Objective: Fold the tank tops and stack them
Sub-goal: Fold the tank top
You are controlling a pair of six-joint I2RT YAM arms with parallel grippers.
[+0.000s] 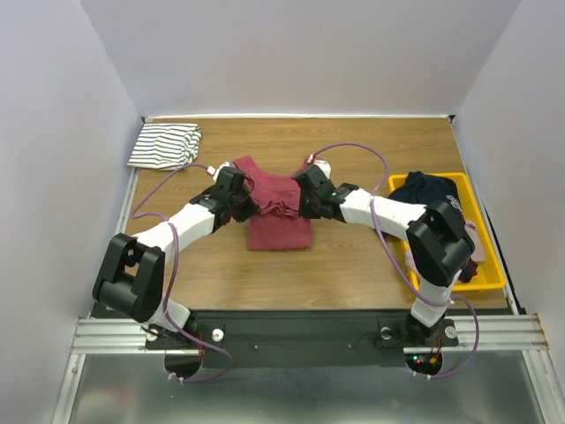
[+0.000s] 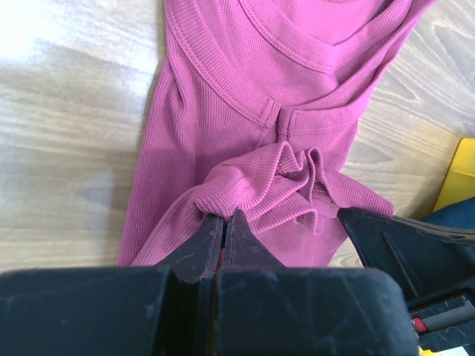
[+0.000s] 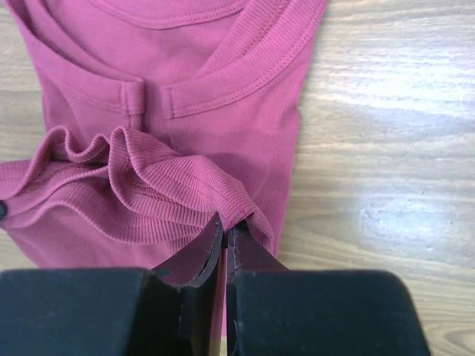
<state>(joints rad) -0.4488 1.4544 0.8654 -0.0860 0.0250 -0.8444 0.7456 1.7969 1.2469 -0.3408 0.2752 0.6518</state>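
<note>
Fingers (image 2: 209, 241) of the left gripper (image 2: 224, 219) pressed shut on a bunched edge of the dark red tank top (image 1: 279, 228); right gripper (image 3: 225, 222) clamped likewise on the opposite side. Lying mid-table (image 1: 353, 265), partly doubled over, with the striped tank top (image 1: 164, 145) folded at the far left corner. Thin bites, easily slipped. Uneven pull likely to skew the fold, or drag the lower layer along.

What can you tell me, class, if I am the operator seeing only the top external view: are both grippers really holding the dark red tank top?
Observer: Yes for the left gripper: its wrist view shows the jaws shut on a ribbed edge of the dark red tank top.
Operator: And the right?
Observer: The right gripper is pinched on a ribbed edge too.
Operator: Is the cloth between them taut?
Observer: No, it bunches in ruffles.
</note>
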